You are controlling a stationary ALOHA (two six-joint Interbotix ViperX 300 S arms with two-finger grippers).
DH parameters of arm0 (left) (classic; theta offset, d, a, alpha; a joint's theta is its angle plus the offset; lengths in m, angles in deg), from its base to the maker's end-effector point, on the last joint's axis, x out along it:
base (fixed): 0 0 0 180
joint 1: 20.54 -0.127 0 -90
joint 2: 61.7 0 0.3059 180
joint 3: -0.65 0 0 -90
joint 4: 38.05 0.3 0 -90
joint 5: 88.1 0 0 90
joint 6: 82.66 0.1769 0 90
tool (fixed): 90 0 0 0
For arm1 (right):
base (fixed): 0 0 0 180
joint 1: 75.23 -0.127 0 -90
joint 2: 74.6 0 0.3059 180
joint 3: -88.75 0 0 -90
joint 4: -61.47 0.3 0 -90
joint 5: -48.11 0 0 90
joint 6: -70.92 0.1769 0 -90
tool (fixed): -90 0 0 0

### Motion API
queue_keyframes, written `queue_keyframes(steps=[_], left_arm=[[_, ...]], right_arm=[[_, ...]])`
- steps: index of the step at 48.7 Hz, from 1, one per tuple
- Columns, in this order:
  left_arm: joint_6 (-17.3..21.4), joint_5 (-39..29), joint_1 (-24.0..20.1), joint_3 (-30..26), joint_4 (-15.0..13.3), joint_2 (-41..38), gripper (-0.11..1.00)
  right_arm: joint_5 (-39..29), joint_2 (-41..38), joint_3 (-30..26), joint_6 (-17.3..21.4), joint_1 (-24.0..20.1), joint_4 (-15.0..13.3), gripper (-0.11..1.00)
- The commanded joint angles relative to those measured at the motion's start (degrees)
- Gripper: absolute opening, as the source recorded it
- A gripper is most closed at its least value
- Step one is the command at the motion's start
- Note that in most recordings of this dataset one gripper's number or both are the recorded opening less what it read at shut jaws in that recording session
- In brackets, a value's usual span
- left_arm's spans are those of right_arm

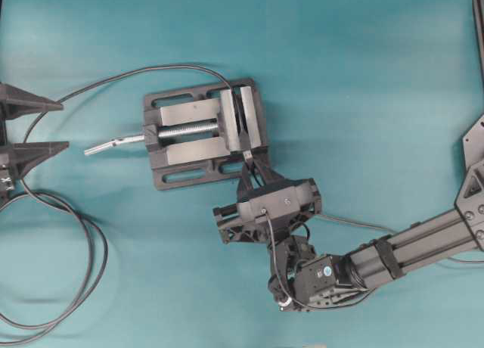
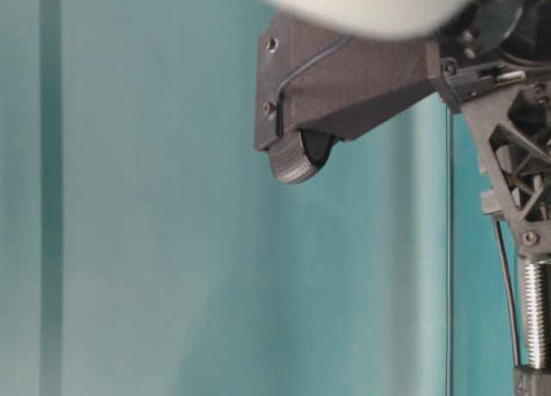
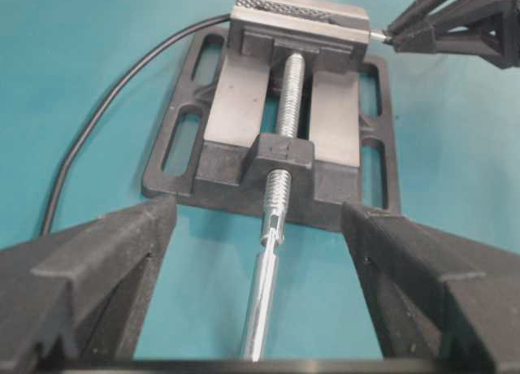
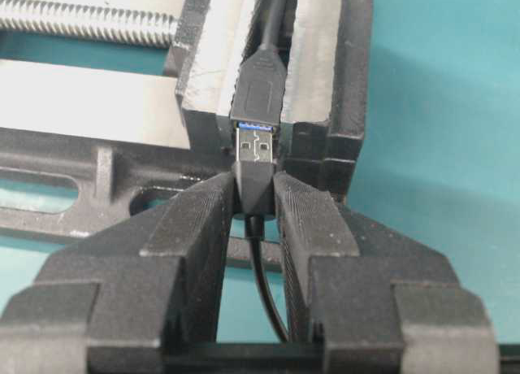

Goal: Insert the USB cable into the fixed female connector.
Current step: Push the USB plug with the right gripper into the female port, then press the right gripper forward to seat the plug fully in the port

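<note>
The USB cable is being pinched at its stiff plug by the right gripper, metal tip at the mouth of the female connector clamped in the vise; its light, floppy cord is best avoided. The left gripper is being held open.

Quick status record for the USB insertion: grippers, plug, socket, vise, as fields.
right gripper: shut on the small dark plug of the thin USB cable
plug state: silver tip at the socket mouth; whether it has entered at all cannot be told
fixed female connector: dark socket clamped between the grey jaws of the black vise
left gripper: open, empty, facing the vise's silver screw handle
surface: teal table
</note>
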Motion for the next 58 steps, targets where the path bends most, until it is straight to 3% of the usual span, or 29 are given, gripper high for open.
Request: queue_keyframes(steps=[1,40,58], left_arm=[[-0.5,0.4,-0.2,-0.7,0.1,-0.7,0.96],[-0.5,0.4,-0.2,-0.8,0.2,-0.7,0.96],[-0.5,0.4,-0.2,-0.7,0.1,-0.7,0.96]], right_arm=[[0.6,1.1,-1.3,-0.1,1.6,-0.4,0.21],[1.3,-0.4,-4.2,-1.3,5.2,-0.4,0.21],[0.5,-2.3,-4.4,-1.1,9.6,-1.1,0.21]])
